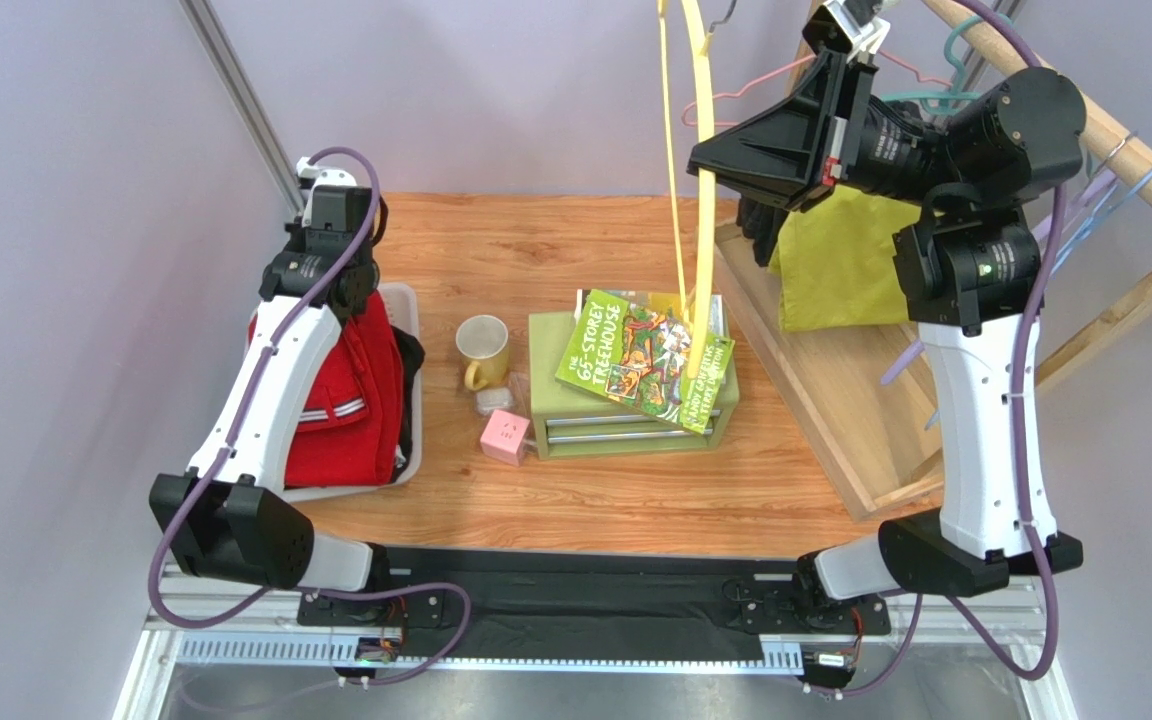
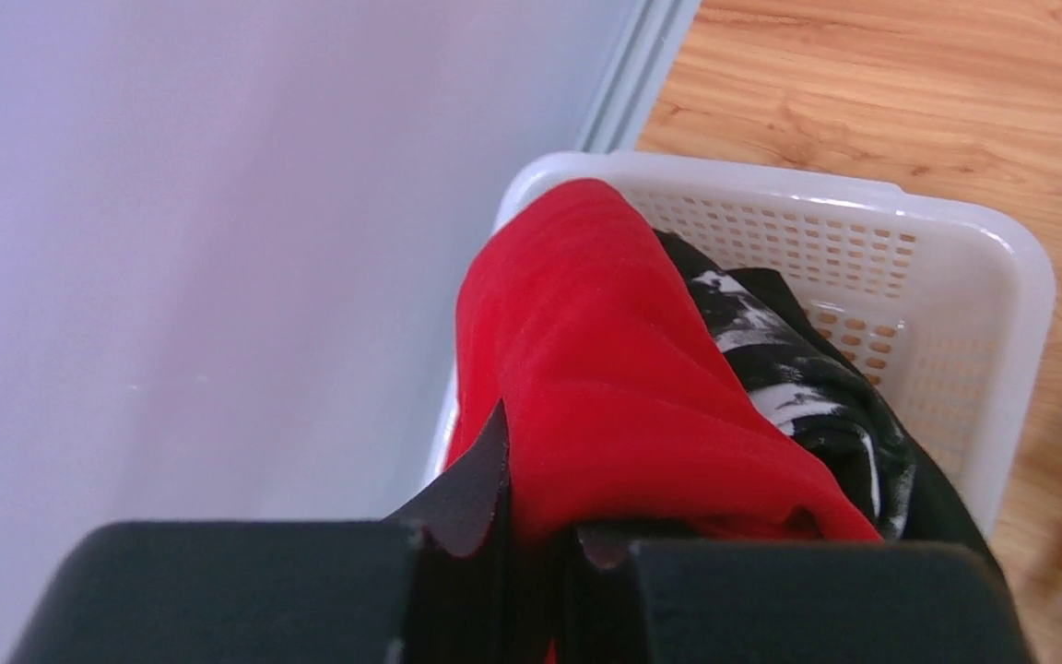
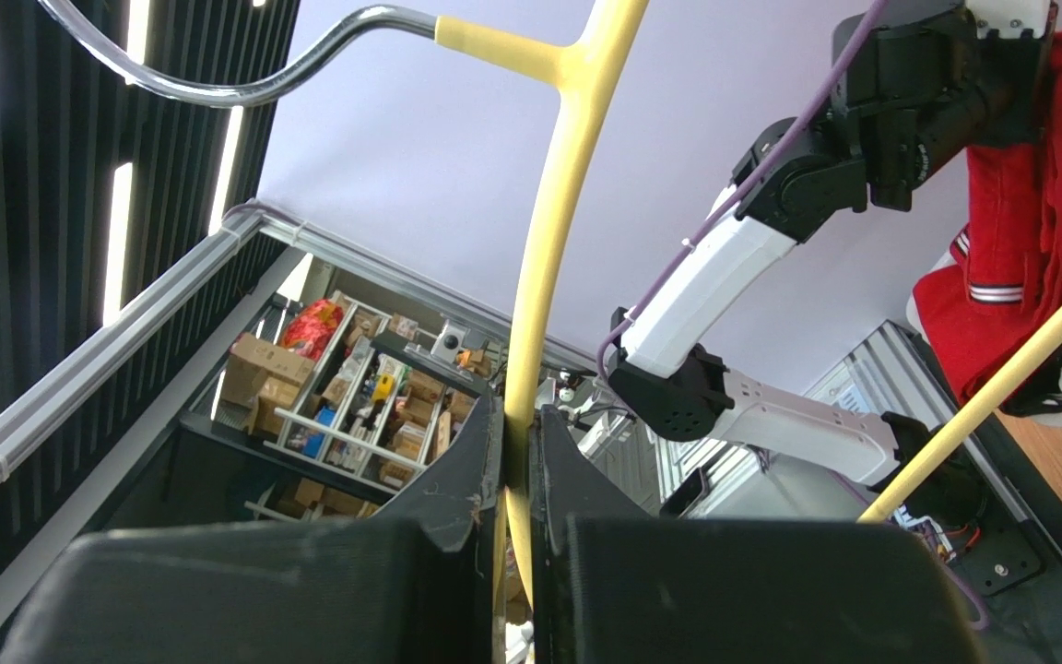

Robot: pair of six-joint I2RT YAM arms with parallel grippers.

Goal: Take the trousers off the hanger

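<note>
The red trousers (image 1: 345,393) hang from my left gripper (image 1: 333,285) over a white basket (image 1: 405,318) at the table's left. In the left wrist view my gripper (image 2: 544,533) is shut on the red cloth (image 2: 606,401). A black, white-speckled garment (image 2: 807,404) lies in the basket (image 2: 1015,284). My right gripper (image 1: 717,158) is shut on the yellow hanger (image 1: 702,225), held high and bare. The right wrist view shows the hanger's arm (image 3: 551,277) pinched between my fingers (image 3: 516,443). A yellow-green garment (image 1: 838,263) hangs on the rack behind my right arm.
A yellow mug (image 1: 483,348), a pink cube (image 1: 506,435) and a book (image 1: 647,360) on a green box (image 1: 560,413) sit mid-table. A wooden rack (image 1: 838,405) with a rail and several hangers (image 1: 928,83) stands at the right.
</note>
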